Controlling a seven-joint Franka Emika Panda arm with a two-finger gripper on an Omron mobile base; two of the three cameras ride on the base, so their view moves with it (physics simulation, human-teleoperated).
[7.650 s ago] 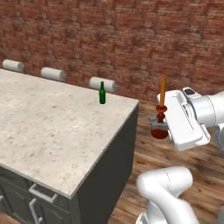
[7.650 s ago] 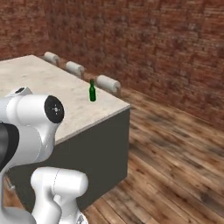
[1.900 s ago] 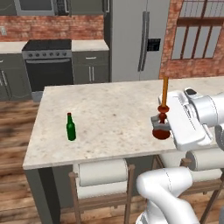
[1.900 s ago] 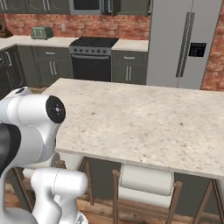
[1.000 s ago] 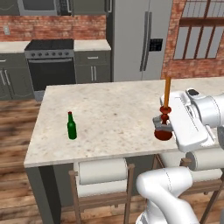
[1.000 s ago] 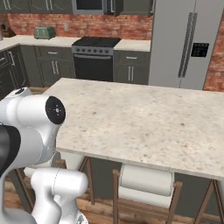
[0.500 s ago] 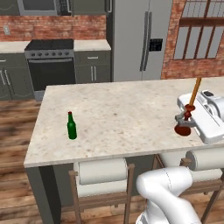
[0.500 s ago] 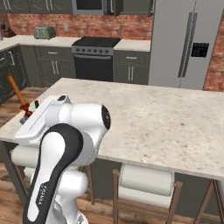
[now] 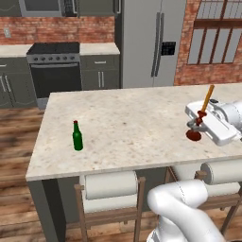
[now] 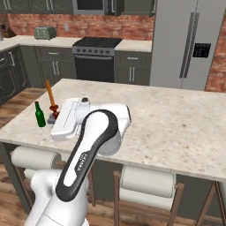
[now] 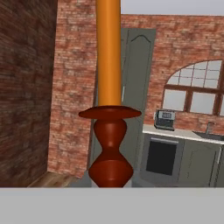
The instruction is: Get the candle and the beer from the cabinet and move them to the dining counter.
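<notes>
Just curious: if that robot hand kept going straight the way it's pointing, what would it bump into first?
Apart from the candle it holds, probably the tall grey-green door on the far brick wall. Depth is hard to judge, but nothing nearer shows.

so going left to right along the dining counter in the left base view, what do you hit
the beer → bare stretch of the dining counter → the candle, tilted in the shut gripper

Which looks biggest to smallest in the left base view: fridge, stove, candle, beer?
1. fridge
2. stove
3. candle, held in the shut gripper
4. beer

Candle versus beer is close; the candle looks slightly taller.
</notes>
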